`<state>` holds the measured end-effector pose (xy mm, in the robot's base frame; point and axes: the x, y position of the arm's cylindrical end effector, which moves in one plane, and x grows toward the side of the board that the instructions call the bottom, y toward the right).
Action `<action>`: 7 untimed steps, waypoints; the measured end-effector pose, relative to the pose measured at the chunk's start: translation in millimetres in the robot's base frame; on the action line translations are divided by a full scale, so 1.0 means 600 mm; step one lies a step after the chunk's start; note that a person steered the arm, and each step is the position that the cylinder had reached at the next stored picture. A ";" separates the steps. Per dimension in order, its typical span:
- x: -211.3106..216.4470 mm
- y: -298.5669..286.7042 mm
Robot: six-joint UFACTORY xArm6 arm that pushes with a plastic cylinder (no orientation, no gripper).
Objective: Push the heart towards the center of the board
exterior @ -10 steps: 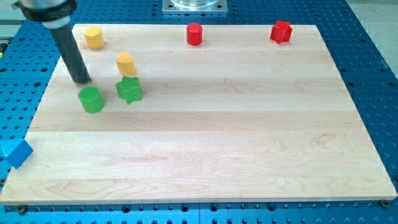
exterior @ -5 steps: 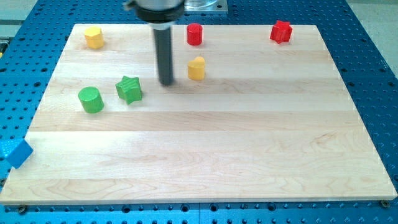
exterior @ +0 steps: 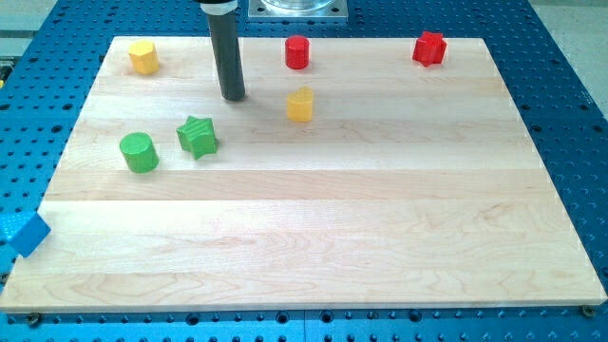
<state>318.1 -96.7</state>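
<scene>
Tip (exterior: 233, 97), a plain rod end with no jaws, stands apart from the yellow heart (exterior: 300, 104), at its view-left.

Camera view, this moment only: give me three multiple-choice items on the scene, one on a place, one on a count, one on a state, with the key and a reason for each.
1. Where is my tip relative to the yellow heart?
A. To the view's left of it, slightly higher
B. To the view's right of it
C. Directly below it

2. How many red blocks are on the board?
A. One
B. Two
C. Three

3. Is my tip touching the yellow heart?
A. Yes, pressed against it
B. No, bare wood lies between them
C. It rests on top of it

Key:
1 A: my tip stands left of the yellow heart.
2 B: a red cylinder and a red star-like block sit by the board top edge.
3 B: a clear gap shows.
</scene>
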 end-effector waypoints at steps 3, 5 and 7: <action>0.007 -0.084; 0.150 -0.298; 0.208 -0.341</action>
